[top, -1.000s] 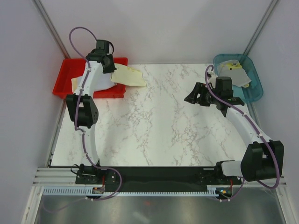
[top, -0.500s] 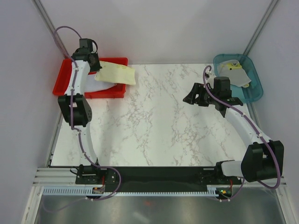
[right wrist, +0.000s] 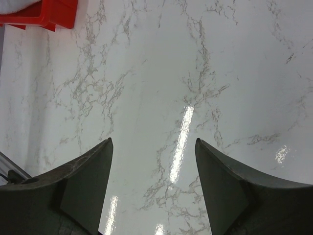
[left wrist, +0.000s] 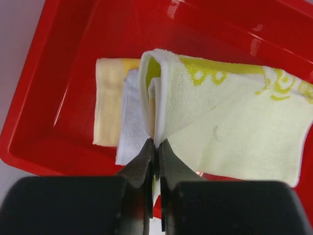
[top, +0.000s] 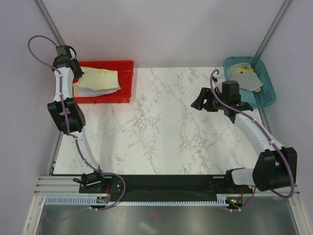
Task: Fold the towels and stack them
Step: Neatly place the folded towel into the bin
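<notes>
My left gripper (left wrist: 155, 143) is shut on the edge of a folded yellow towel with green print (left wrist: 230, 122), held over the red bin (left wrist: 73, 58). Under it in the bin lie a cream-yellow towel (left wrist: 107, 105) and a pale white-lavender towel (left wrist: 129, 129). In the top view the left gripper (top: 78, 73) is at the bin's left end, with the towel (top: 100, 81) lying across the bin (top: 115, 64). My right gripper (right wrist: 152, 147) is open and empty above the marble table; it shows in the top view (top: 201, 102). Another towel (top: 247, 78) lies in the teal bin (top: 261, 98).
The red bin stands at the table's back left, the teal bin at the back right. White marble table (top: 161, 132) lies between them. Grey walls and metal posts close in the back and sides.
My left gripper has carried the yellow printed towel leftward, from over the bin's right edge to fully over the red bin. The right gripper has stayed in place.
</notes>
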Controlling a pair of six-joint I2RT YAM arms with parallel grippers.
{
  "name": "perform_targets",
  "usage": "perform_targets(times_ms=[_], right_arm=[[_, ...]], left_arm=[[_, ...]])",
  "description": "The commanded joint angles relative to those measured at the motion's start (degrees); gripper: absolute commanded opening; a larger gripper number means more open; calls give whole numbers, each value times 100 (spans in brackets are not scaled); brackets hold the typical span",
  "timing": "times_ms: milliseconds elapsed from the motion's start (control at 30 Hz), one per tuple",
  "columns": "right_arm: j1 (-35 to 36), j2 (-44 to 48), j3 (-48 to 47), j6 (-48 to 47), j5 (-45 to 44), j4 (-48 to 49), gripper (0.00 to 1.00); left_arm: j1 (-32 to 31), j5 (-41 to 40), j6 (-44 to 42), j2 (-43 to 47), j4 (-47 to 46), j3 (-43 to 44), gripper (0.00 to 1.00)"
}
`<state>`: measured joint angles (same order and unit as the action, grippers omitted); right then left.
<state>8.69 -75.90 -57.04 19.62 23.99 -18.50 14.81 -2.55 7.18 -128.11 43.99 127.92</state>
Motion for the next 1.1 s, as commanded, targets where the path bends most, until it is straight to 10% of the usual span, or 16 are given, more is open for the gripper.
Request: perform_targets(times_ms=[0,67,233,767,833,867,900,1067], right_arm=[[28,14,-220,-125,-140,66,76],[36,-47,-238,-107,-149,75,77],[45,-101,-291,-142,-193,57,77],[195,-13,-378,68,-693,-48,77],[195,-4,-413,182,-868,-74,80],[195,-4,-448,287,-948,-109,98],[195,-4,-527,367,-1036,-171,98],[160,154,-817,938,-2483,-259,98]], left_arm=[[154,1,-401,-476,-461,-249,11],[198,-262,-393,-696,-418,-293,36],[233,-825,-314,-917,-426,-224,58],[66,227,178,629,-426,-758,80],[14,702,318,970,-426,-1030,82],[-48,842,371,1094,-443,-1136,84],[-109,1070,424,1235,-435,-1233,99],[-854,1221,565,2279,-697,-2373,100]])
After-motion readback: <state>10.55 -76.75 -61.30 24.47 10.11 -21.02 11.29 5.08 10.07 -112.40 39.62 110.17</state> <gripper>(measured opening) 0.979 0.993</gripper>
